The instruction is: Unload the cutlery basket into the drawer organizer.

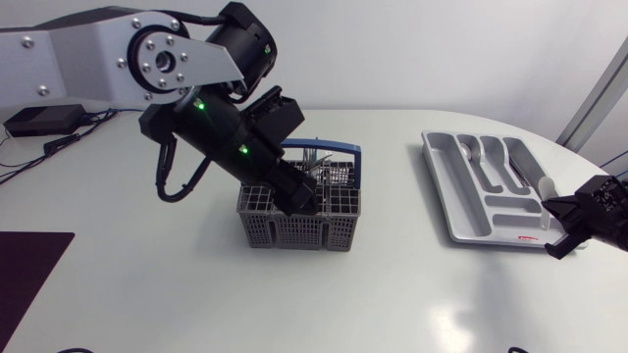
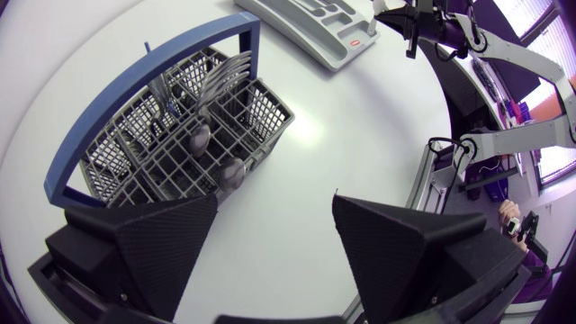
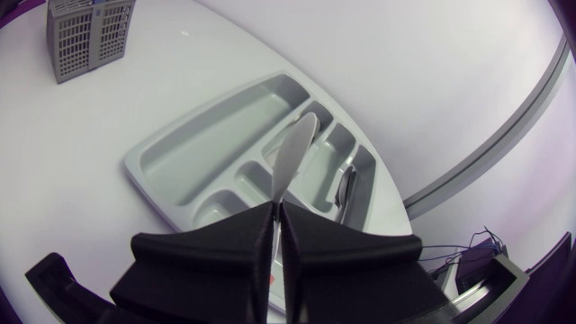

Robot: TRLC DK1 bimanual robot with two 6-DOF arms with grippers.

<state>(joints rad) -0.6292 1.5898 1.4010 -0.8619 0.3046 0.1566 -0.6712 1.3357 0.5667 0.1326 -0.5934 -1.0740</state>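
The grey cutlery basket [image 1: 294, 227] with a blue handle [image 2: 135, 85] stands mid-table, holding spoons [image 2: 200, 137] and forks [image 2: 227, 70]. My left gripper [image 1: 299, 203] hangs open over the basket's front edge, its fingers [image 2: 148, 247] wide apart with nothing between them. The grey drawer organizer [image 1: 461, 186] lies to the right, with cutlery [image 3: 346, 184] in two narrow compartments. My right gripper [image 3: 276, 213] is at the organizer's near right corner, shut on a white utensil [image 3: 292, 157] that points out over the compartments [image 3: 207, 153].
A dark mat [image 1: 25, 275] lies at the table's left front edge. Bare white tabletop [image 1: 412, 284] stretches between the basket and the organizer. The table's curved edge runs just past the organizer [image 2: 310, 29].
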